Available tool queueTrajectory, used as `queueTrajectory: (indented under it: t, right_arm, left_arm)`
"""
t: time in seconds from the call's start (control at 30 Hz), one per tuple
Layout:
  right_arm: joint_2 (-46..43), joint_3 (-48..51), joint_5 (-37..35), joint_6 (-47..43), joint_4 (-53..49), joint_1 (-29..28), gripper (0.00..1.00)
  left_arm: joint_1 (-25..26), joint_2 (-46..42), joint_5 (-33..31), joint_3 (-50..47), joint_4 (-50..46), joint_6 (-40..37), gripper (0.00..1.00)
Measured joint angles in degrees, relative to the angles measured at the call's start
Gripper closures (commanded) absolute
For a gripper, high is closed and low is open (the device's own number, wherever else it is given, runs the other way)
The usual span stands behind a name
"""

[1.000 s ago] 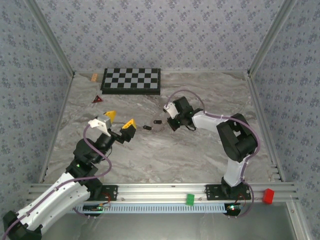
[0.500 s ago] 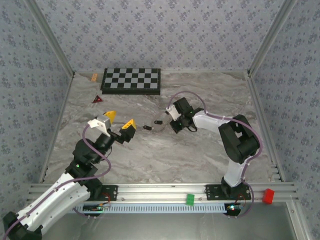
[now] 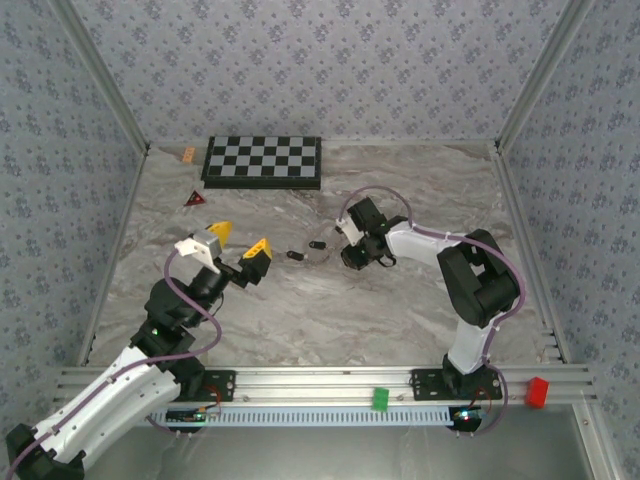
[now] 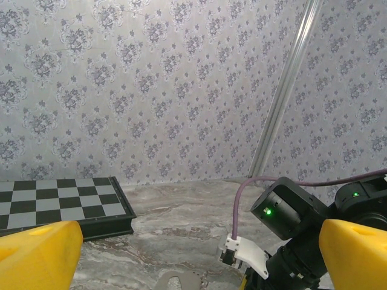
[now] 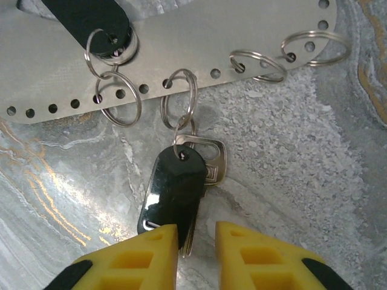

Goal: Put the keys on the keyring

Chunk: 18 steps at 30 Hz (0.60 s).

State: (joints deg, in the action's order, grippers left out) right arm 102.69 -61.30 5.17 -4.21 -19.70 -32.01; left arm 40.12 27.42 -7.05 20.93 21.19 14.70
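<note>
As it lies, the key [image 5: 172,188] points lengthwise toward the right claw [image 5: 197,234].

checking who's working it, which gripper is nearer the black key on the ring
Right. The right gripper is at the lower end of the black key; the left gripper sits well apart, off to its left.

Left gripper [image 3: 240,239] wide (right gripper [image 5: 196,232] barely ajar)
</note>
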Motion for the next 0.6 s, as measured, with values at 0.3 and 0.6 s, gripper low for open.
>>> queueTrajectory:
  t: [0.3, 0.6]
  right_arm:
    - [-4.7, 4.4, -0.9, 2.2, -0.5, 0.0, 0.73]
    - [-23.8, 13.7, -2.9, 7.8, 3.9, 0.2, 0.64]
  left_arm:
    - [0.0, 0.1, 0.0, 0.0, 0.0, 0.0, 0.00]
    - [-0.5, 4.6, -1.0, 0.1, -0.3, 0.0, 0.00]
